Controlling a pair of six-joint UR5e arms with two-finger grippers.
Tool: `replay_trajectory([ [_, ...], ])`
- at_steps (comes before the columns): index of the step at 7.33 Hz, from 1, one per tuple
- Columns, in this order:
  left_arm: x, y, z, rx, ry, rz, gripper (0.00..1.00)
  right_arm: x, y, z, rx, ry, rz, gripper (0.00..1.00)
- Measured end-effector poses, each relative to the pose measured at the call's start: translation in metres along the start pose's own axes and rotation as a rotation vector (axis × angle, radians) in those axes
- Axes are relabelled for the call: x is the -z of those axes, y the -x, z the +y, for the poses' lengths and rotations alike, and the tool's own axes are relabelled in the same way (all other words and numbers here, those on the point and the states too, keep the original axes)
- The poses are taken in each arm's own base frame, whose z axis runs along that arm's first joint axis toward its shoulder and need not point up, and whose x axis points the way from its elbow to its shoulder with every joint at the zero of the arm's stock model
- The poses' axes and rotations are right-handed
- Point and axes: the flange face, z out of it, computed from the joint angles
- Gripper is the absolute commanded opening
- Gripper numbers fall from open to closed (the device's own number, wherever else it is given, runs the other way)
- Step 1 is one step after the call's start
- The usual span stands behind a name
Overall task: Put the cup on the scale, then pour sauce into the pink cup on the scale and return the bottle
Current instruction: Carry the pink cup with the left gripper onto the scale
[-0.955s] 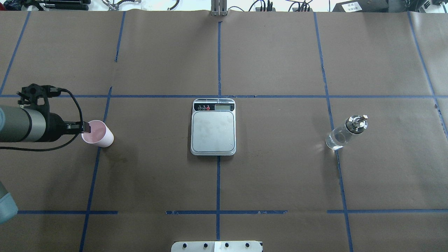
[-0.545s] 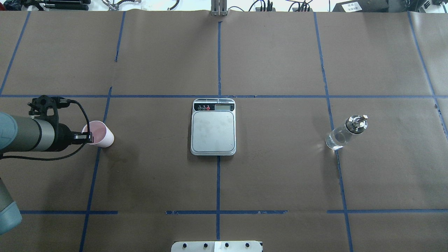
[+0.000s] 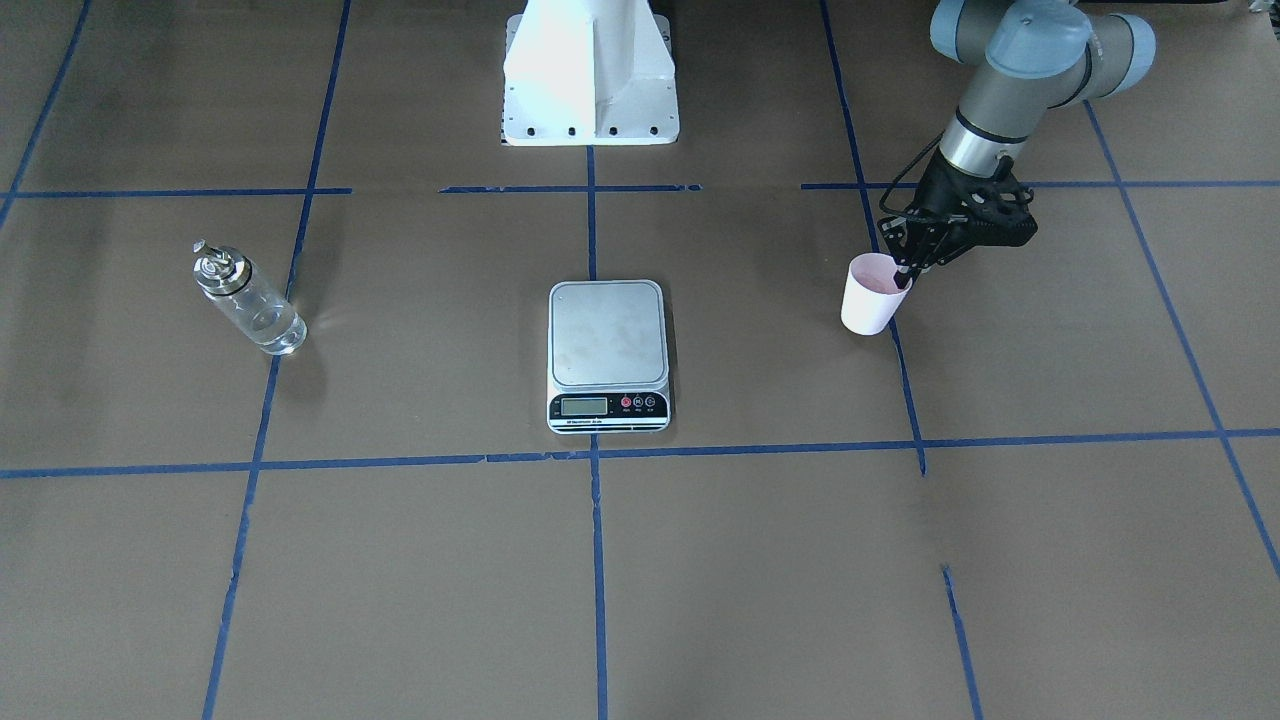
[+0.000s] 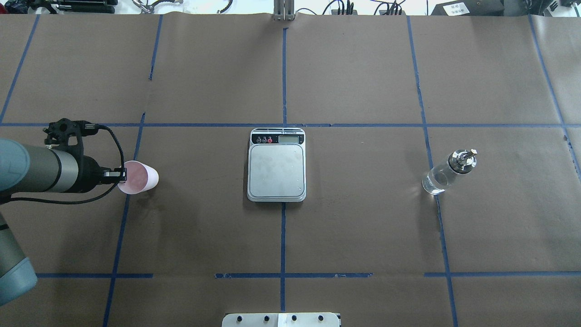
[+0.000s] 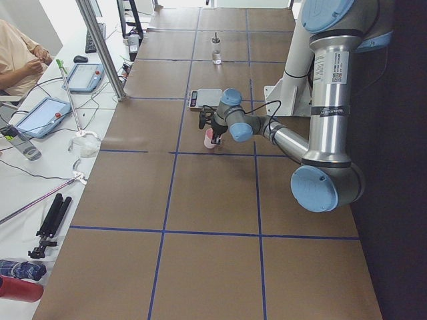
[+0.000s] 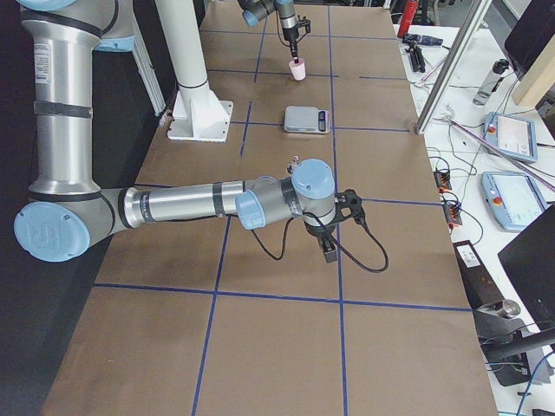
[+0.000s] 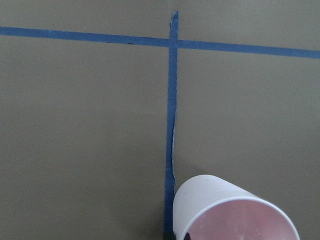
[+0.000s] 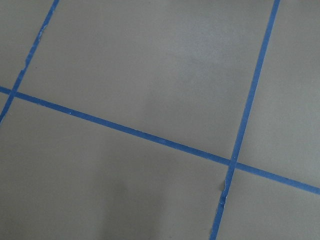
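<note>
Left tool clamped on cup rim, well apart from scale; right tool grip state: cannot tell.

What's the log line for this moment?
step: cup to scale, not yet done | left hand: shut on cup rim | scale plate: bare | bottle: upright, not held | right hand: open or shut unclear

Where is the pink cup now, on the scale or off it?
Off. The cup is well apart from the bare scale, on the robot's left side, its rim gripped by the left end effector.
</note>
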Motion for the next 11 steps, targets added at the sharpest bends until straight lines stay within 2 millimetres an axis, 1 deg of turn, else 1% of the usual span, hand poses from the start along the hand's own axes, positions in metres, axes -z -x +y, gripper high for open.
replay_trajectory([
  [1, 0.01, -0.051, -0.018, 0.002, 0.005, -0.009, 0.0, 0.0, -0.001, 0.002, 0.003, -0.003, 0.0, 1.0],
  [2, 0.027, -0.119, -0.037, 0.005, 0.02, -0.031, 0.0, -0.001, -0.001, 0.004, 0.006, -0.008, 0.0, 1.0],
  [3, 0.042, -0.179, -0.05, 0.007, 0.049, -0.042, 0.0, -0.002, -0.002, 0.006, 0.007, -0.009, 0.0, 1.0],
  [4, 0.044, -0.229, -0.058, 0.006, 0.085, -0.042, 0.0, -0.003, -0.003, 0.007, 0.007, -0.009, -0.001, 1.0],
  [5, 0.033, -0.274, -0.065, -0.001, 0.113, -0.044, 0.0, -0.003, -0.003, 0.008, 0.007, -0.009, 0.0, 1.0],
  [6, 0.017, -0.308, -0.067, -0.015, 0.135, -0.044, 0.0, -0.003, -0.003, 0.008, 0.007, -0.009, 0.0, 1.0],
  [7, 0.003, -0.324, -0.066, -0.034, 0.145, -0.037, 0.0, -0.002, -0.003, 0.008, 0.007, -0.01, 0.0, 1.0],
  [8, -0.005, -0.326, -0.064, -0.056, 0.15, -0.034, 0.0, -0.002, -0.002, 0.008, 0.007, -0.011, 0.0, 1.0],
  [10, -0.014, -0.32, -0.062, -0.08, 0.156, -0.038, 0.0, -0.002, -0.002, 0.008, 0.007, -0.011, 0.0, 1.0],
  [11, -0.014, -0.319, -0.061, -0.088, 0.157, -0.037, 0.51, -0.002, -0.002, 0.008, 0.007, -0.011, 0.0, 1.0],
])
